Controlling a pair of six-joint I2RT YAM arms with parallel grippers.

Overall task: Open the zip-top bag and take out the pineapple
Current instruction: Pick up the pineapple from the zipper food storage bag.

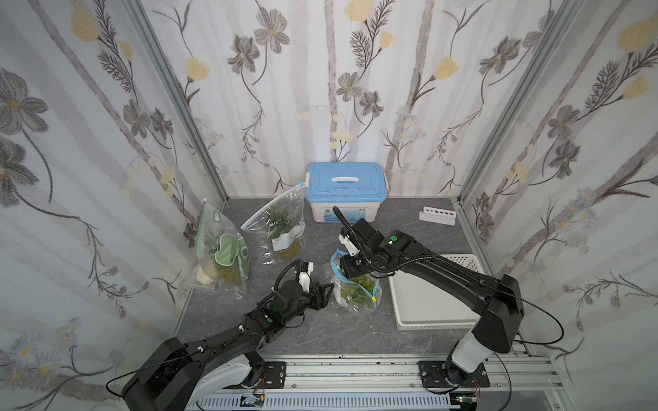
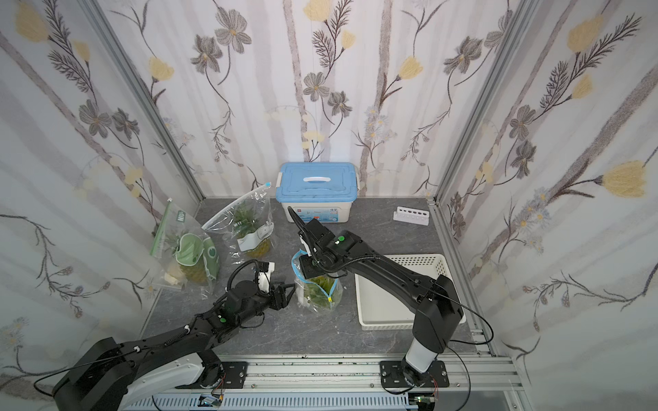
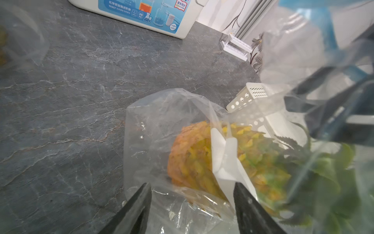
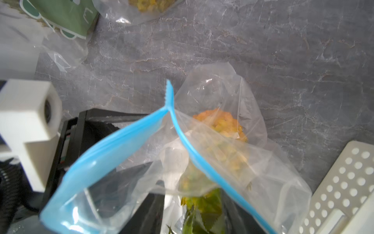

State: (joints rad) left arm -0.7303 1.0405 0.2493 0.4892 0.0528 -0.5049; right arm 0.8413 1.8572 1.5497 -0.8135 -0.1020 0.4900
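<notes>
Left gripper (image 1: pixel 324 294), jaws spread wide, flanks the bag's (image 1: pixel 359 297) lower end, on the side away from the basket (image 1: pixel 427 302). Right gripper (image 1: pixel 353 272) reaches down into the bag's open blue mouth, where the pineapple (image 4: pixel 220 127) sits, its leaves between the jaws; whether they clamp, I cannot tell.

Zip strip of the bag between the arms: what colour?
Light blue; the zip strip shows best in the right wrist view.

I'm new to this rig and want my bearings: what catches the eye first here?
The right gripper reaches into the open blue-zipped bag in the middle of the table, a pineapple inside. The left gripper stands open at the bag's side. Two more bagged pineapples sit at the back left.
</notes>
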